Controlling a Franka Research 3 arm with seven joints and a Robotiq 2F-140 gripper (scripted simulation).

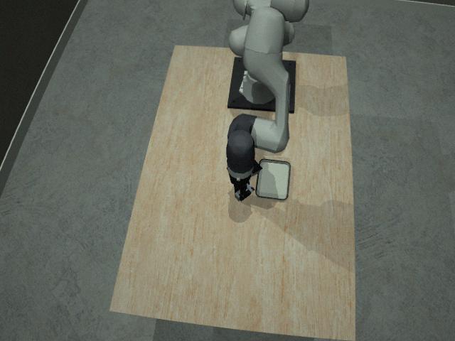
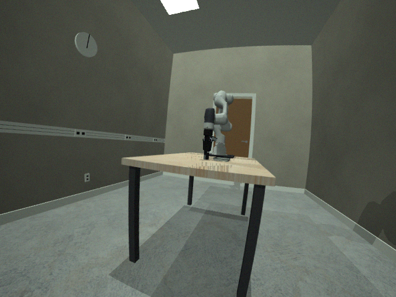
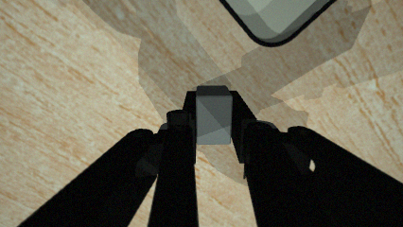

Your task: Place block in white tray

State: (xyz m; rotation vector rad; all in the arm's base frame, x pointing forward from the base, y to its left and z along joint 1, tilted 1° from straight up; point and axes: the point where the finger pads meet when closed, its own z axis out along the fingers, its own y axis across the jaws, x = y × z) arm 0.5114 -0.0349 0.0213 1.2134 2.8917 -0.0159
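In the wrist view a small grey block (image 3: 213,114) sits between my two black fingers, and both fingers press its sides. My gripper (image 3: 211,106) is shut on the block, low over the wooden table. The white tray (image 3: 276,19) with a dark rim lies just ahead, to the upper right; only its near corner shows there. In the top view my gripper (image 1: 242,193) points down right beside the left edge of the tray (image 1: 273,179), outside it. The block is hidden by the gripper in that view.
The arm's base stands on a black plate (image 1: 261,84) at the far end of the table. In the exterior view the gripper (image 2: 206,155) reaches down to the table top, with the tray (image 2: 223,158) as a thin dark strip beside it.
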